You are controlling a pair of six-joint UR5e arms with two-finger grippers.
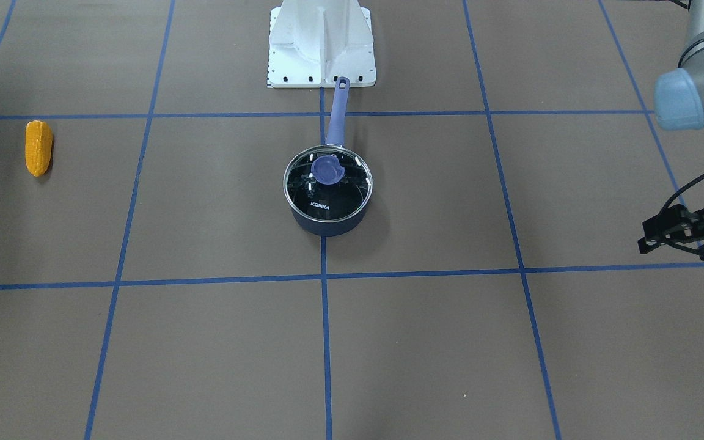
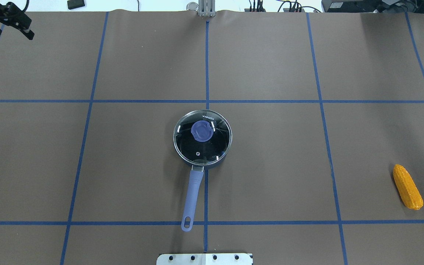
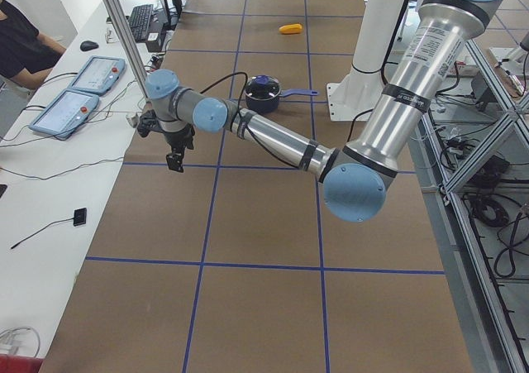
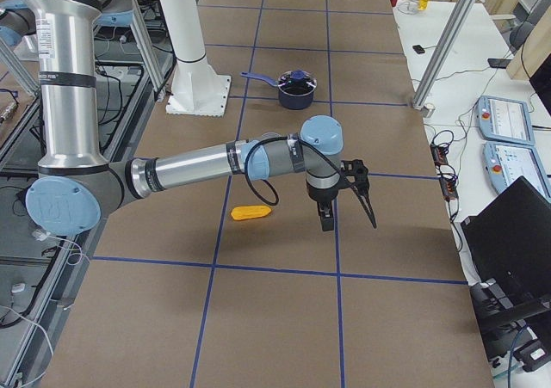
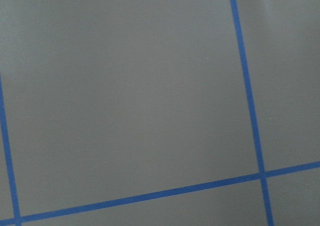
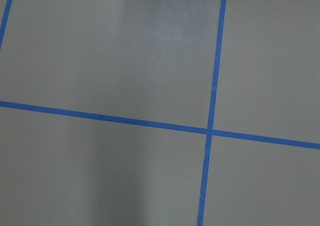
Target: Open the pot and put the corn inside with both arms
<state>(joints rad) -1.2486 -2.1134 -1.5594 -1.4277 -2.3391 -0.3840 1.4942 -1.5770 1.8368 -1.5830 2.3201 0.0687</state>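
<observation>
L gripper (image 2: 12, 32) hung over the far left corner of the table (image 2: 271, 165), fingers spread w/ nothing btwn them, well apart from the pot (image 2: 202, 138). R gripper (image 4: 349, 223) showed only in the right side view, fingers spread. It hovered near the corn (image 2: 407, 187), not touching.

Pot sat mid-table, handle (image 2: 193, 195) pointing back toward the robot base. The glass lid (image 2: 212, 147) was seated on it, knob (image 2: 201, 130) untouched. Corn lay flat on the table's right side, well apart from the pot.

Progress, as I judged it: nothing done yet. Left to do: grip the knob, lift the lid off, pick up the corn, carry it over, drop it in. The L arm looked the likelier one for the lid and the R for the corn, given where each hung.

Views: overhead and front gave the pot/corn layout plus the L gripper at frame edge, but no R arm at all. Only the right side view showed the R gripper's place next to the corn. The left side view showed the L arm's full reach. Both wrist cams showed only bare table w/ blue tape lines (image 6: 215, 85), no task item.
</observation>
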